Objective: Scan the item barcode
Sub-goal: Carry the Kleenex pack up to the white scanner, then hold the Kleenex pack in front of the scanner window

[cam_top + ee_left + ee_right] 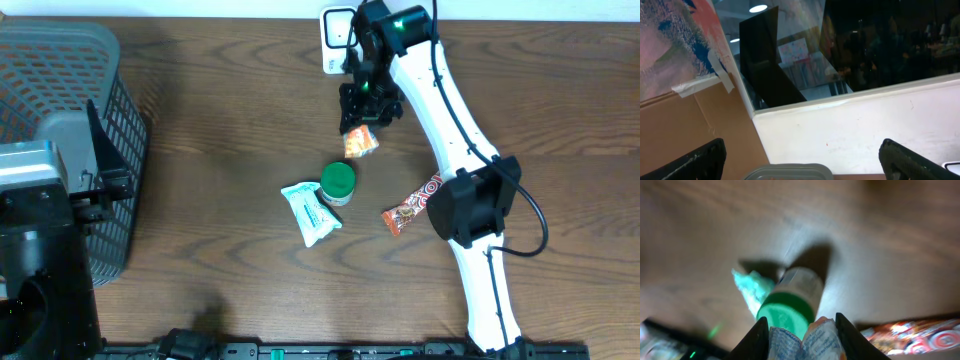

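Orange and crinkled, the snack packet [361, 142] is sitting in the right pincer [364, 115], whose two fingers [759, 332] are pressing its crimped edge from both sides. Just beyond the pincer's tips a green-capped bottle [338, 183] is standing upright on the wooden table [200, 120], and a white-and-teal pouch [311, 212] is touching the bottle on its far side. A red snack-bar wrapper [410, 207] is lying off to one side of the pincer, beside the arm's elbow. Well apart from all this, by a grey mesh basket [60, 60], the left pincer [801, 150] is standing wide open, holding nothing.
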Controlling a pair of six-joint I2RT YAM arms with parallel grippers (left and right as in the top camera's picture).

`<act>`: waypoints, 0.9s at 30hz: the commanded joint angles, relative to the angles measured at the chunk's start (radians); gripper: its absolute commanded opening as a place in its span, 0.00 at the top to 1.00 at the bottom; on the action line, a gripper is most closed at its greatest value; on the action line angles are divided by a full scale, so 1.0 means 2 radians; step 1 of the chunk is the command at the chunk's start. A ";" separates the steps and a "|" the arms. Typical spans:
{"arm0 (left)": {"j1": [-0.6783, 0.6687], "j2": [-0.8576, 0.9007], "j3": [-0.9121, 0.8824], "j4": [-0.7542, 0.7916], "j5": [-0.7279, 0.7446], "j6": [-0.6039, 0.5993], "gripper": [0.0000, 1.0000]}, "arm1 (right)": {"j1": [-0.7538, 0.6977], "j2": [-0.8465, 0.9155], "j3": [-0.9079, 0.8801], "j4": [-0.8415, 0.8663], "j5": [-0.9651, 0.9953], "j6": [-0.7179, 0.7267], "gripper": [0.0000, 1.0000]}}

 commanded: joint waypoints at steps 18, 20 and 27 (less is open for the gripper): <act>0.002 0.000 -0.002 -0.045 0.002 -0.005 0.02 | 0.005 -0.037 0.002 0.355 0.199 -0.008 0.84; 0.002 0.000 -0.002 -0.068 0.002 -0.005 0.02 | 0.005 -0.024 -0.001 0.395 0.200 -0.015 0.85; 0.002 0.000 -0.002 -0.216 0.002 -0.005 0.02 | 0.000 0.031 -0.007 0.527 0.200 -0.019 0.76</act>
